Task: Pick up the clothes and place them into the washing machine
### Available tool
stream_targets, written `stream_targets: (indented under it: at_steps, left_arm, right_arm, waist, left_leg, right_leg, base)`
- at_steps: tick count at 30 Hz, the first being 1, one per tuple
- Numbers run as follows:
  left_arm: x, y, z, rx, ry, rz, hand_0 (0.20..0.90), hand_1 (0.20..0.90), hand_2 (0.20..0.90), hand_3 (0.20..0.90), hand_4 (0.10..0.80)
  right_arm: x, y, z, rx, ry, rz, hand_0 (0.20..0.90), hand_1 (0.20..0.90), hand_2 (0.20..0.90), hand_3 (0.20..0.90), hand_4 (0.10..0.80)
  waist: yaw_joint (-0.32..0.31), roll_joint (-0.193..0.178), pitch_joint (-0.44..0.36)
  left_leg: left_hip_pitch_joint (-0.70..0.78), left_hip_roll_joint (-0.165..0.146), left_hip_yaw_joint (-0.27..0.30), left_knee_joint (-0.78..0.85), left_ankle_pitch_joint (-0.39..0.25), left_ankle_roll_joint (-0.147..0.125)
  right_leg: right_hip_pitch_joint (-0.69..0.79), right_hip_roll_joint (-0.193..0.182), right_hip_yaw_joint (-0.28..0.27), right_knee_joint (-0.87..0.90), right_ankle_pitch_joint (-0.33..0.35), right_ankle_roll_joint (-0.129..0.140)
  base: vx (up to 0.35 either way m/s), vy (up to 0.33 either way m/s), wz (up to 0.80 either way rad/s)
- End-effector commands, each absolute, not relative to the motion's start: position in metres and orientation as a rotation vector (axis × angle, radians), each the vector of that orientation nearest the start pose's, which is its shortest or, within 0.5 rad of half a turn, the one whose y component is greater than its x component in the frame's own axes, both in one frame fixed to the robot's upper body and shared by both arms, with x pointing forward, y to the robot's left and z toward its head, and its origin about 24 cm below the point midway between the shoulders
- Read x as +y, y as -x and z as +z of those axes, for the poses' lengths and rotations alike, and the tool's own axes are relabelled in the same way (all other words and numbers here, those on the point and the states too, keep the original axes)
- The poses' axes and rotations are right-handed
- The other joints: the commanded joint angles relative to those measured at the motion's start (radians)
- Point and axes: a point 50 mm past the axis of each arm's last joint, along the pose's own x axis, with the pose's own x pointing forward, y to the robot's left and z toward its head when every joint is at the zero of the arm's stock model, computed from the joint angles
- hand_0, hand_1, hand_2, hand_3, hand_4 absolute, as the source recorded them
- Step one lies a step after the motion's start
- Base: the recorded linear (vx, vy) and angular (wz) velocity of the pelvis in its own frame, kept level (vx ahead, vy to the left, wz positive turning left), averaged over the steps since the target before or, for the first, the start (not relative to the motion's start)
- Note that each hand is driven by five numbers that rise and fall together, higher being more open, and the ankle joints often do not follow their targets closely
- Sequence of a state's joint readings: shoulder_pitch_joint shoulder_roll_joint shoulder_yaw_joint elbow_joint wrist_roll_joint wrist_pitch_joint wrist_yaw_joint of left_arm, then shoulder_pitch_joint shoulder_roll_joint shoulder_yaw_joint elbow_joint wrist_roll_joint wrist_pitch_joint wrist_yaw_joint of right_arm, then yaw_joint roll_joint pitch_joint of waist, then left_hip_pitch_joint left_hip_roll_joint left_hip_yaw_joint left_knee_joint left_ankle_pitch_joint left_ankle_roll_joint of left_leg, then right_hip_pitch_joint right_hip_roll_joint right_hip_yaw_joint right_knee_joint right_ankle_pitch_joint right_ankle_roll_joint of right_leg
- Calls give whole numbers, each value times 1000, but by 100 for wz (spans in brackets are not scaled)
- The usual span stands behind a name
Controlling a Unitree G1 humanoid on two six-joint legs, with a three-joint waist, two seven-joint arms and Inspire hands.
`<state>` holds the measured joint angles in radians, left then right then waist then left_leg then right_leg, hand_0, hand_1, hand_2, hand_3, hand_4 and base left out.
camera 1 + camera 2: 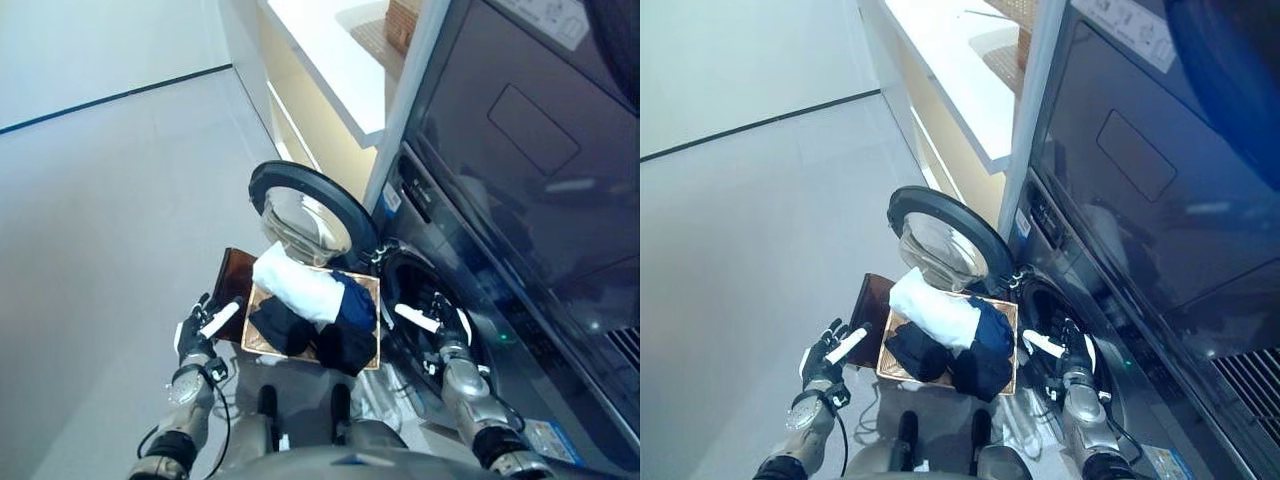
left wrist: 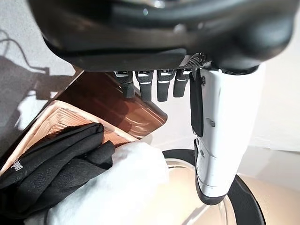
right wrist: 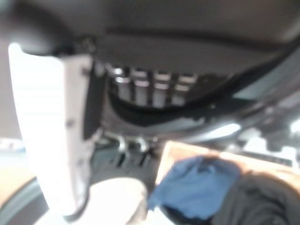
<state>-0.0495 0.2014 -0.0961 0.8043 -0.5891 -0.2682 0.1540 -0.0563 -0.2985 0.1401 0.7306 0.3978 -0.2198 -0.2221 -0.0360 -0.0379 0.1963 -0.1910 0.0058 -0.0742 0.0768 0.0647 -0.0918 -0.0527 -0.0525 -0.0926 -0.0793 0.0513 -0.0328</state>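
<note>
A shallow wicker basket (image 1: pixel 262 340) rests on a low dark brown box (image 1: pixel 234 272) beside the washing machine (image 1: pixel 480 200). It holds a white cloth (image 1: pixel 296 284), black clothes (image 1: pixel 285 328) and a blue garment (image 1: pixel 356 304). The machine's round door (image 1: pixel 305 215) stands open behind the basket, and the drum opening (image 1: pixel 412 292) is to the basket's right. My left hand (image 1: pixel 203 325) is open and empty at the basket's left edge. My right hand (image 1: pixel 440 325) is open and empty in front of the drum opening. The clothes also show in the left wrist view (image 2: pixel 56 164) and the blue garment in the right wrist view (image 3: pixel 197 185).
A white counter (image 1: pixel 330 60) with a wicker item (image 1: pixel 403 22) on it runs along the wall beyond the machine. Grey floor (image 1: pixel 110 220) lies to the left of the basket.
</note>
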Motion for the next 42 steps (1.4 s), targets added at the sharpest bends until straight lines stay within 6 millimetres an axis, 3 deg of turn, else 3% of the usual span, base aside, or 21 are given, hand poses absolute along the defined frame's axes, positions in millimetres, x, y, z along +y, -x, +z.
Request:
stream_targets:
  at_steps: [1,7,15,23,25,30,31,34,39,40,42]
  left_arm:
    - [230,-224,-68,338,250,411,900,900,900,900,800]
    - [237,-222,-65,322,234,424,900,900,900,900,800]
    - [246,-226,-59,295,211,450,900,900,900,900,800]
    - [237,-228,-63,323,186,400,900,900,900,900,800]
    - [231,-233,-59,308,170,360,900,900,900,900,800]
    - [232,-236,-49,255,165,356,900,900,900,900,800]
    - [234,-239,-44,234,150,347,900,900,900,900,800]
    - [235,-243,-35,196,121,322,900,900,900,900,800]
    - [236,-254,-24,144,136,341,900,900,900,900,800]
    - [238,-255,-22,133,139,350,900,900,900,900,800]
    - [237,-258,-20,125,133,353,900,900,900,900,800]
  right_arm:
    - [-260,-239,-36,258,43,-406,900,900,900,900,800]
    - [-251,-241,-38,267,26,-380,900,900,900,900,800]
    - [-236,-249,-39,275,11,-323,900,900,900,900,800]
    - [-238,-251,-45,327,106,-294,900,900,900,900,800]
    - [-244,-254,-42,329,181,-291,900,900,900,900,800]
    - [-246,-267,-31,299,254,-283,900,900,900,900,800]
    - [-247,-274,-23,274,284,-268,900,900,900,900,800]
    - [-243,-285,-12,232,314,-245,900,900,900,900,800]
    - [-231,-301,1,180,330,-216,900,900,900,900,800]
    - [-229,-302,3,170,333,-205,900,900,900,900,800]
    - [-224,-303,2,165,359,-184,900,900,900,900,800]
  waist:
    - [17,1,-15]
    - [26,20,-27]
    - [44,3,-45]
    - [47,1,-47]
    - [46,6,-49]
    - [48,15,-34]
    - [54,22,-20]
    - [57,34,23]
    - [62,34,68]
    - [52,27,76]
    - [58,4,85]
  left_leg:
    - [-38,4,36,-3,-27,39]
    - [13,-18,79,-39,-51,73]
    - [37,-31,121,-48,-82,101]
    - [22,-44,151,-10,-99,97]
    - [8,-40,187,-21,-87,94]
    - [10,-59,162,-48,-90,116]
    - [7,-67,163,-49,-97,131]
    - [1,-71,167,-42,-102,147]
    - [-18,-55,185,-46,-98,133]
    - [-21,-53,181,-35,-99,131]
    - [-35,-58,166,-3,-111,127]
  right_leg:
    - [2,16,27,85,-66,75]
    - [7,-11,72,84,-70,100]
    - [13,-40,87,65,-54,130]
    - [26,-64,51,77,-40,149]
    - [16,-66,29,80,-40,150]
    - [0,-85,16,106,-37,164]
    - [-41,-98,19,176,-30,176]
    - [-123,-105,24,281,-14,171]
    - [-217,-117,-5,129,61,168]
    - [-224,-114,18,129,63,169]
    - [-211,-111,6,97,82,168]
  base:
    - [74,131,-16]
    - [102,209,-34]
    - [62,107,-16]
    - [51,37,24]
    - [0,53,37]
    - [6,107,9]
    - [-29,139,-8]
    - [-73,129,-13]
    - [-73,-17,-9]
    - [48,-106,13]
    - [62,-88,5]
